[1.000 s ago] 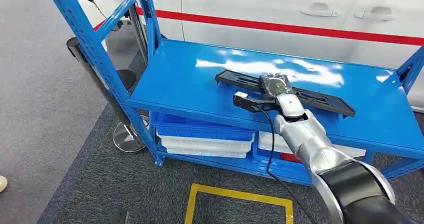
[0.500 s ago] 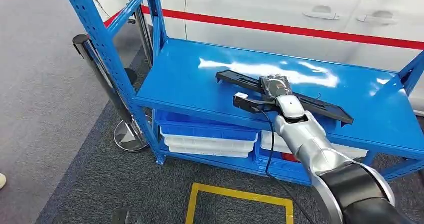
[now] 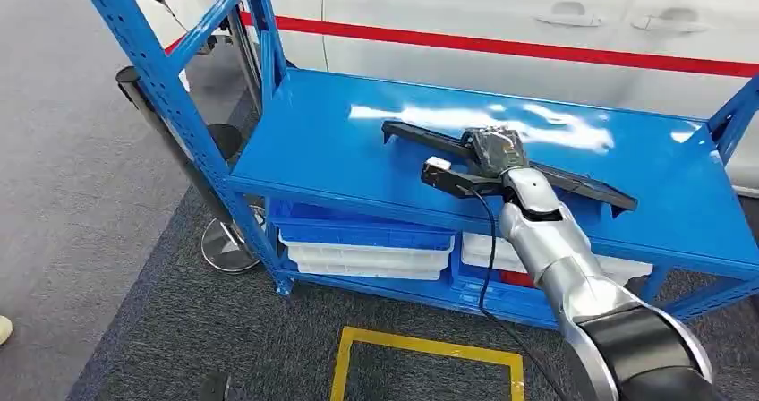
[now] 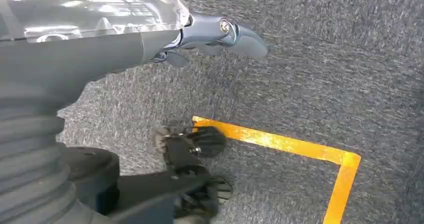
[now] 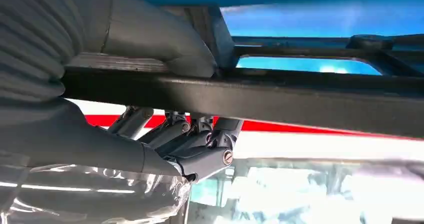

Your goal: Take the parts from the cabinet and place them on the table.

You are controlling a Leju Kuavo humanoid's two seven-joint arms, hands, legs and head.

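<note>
Under right wrist, fingers (image 5: 200,149) grip part (image 5: 300,101)

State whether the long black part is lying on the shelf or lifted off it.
Cannot tell: the right hand grips the long black part above the blue shelf.

White car (image 3: 537,16) with red stripe (image 3: 501,46), yellow floor marking (image 3: 428,352), grey carpet (image 3: 63,195), black stanchion (image 3: 174,146)

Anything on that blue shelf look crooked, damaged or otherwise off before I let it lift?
Nothing damaged or spilled that I can see. The long black part lies diagonally across the blue shelf rather than square to its edges. The right hand grips it around the middle, so both ends stick out unsupported. The left hand hangs over the carpet.
</note>
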